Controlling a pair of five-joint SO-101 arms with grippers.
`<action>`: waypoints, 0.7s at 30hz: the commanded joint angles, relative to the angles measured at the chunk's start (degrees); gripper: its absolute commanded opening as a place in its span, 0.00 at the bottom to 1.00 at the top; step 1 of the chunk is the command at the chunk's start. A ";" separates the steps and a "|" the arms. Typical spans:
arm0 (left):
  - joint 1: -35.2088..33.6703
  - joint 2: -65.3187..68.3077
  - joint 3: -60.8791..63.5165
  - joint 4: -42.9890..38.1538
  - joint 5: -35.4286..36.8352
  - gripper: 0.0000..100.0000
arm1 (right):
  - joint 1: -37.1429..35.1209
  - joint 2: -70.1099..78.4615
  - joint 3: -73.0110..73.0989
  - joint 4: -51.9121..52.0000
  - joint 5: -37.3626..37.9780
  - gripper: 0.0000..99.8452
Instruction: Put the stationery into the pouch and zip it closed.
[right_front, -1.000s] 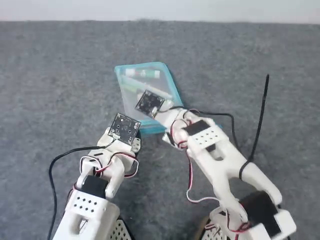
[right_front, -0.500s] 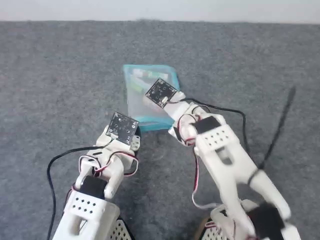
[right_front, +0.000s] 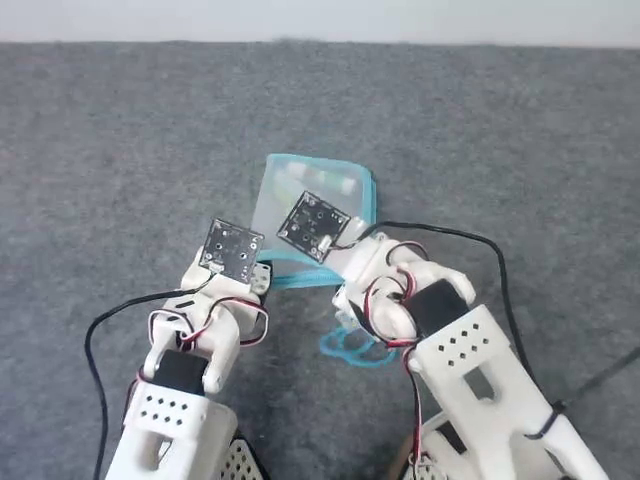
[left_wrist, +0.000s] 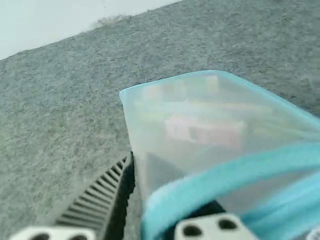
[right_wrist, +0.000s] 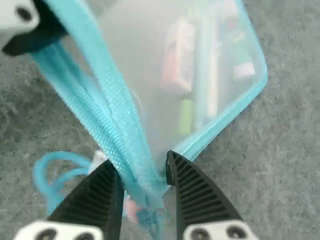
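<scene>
Right wrist view, right end effector clamping pouch zipper, left end effector gripping its edge, stationery blurred inside

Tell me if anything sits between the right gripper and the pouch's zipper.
Nothing visible does. The zipper at the corner of the pouch is held directly between the fingers of the right gripper.

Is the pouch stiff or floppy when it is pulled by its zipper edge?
Probably floppy: the pouch looks like thin, see-through film, and its zipper edge buckles. The stationery sits bunched at one end, so it may shift the weight there.
</scene>
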 joint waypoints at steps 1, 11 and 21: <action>-0.53 -0.09 -0.75 0.79 -0.18 0.01 | -0.84 0.04 -0.88 -0.40 -1.14 0.05; -12.75 -0.09 -1.10 -2.81 8.70 0.01 | 3.56 4.09 0.44 2.51 -7.38 0.24; -10.11 -0.09 -0.75 -2.55 8.79 0.01 | 3.30 4.26 10.81 -10.86 -6.15 0.25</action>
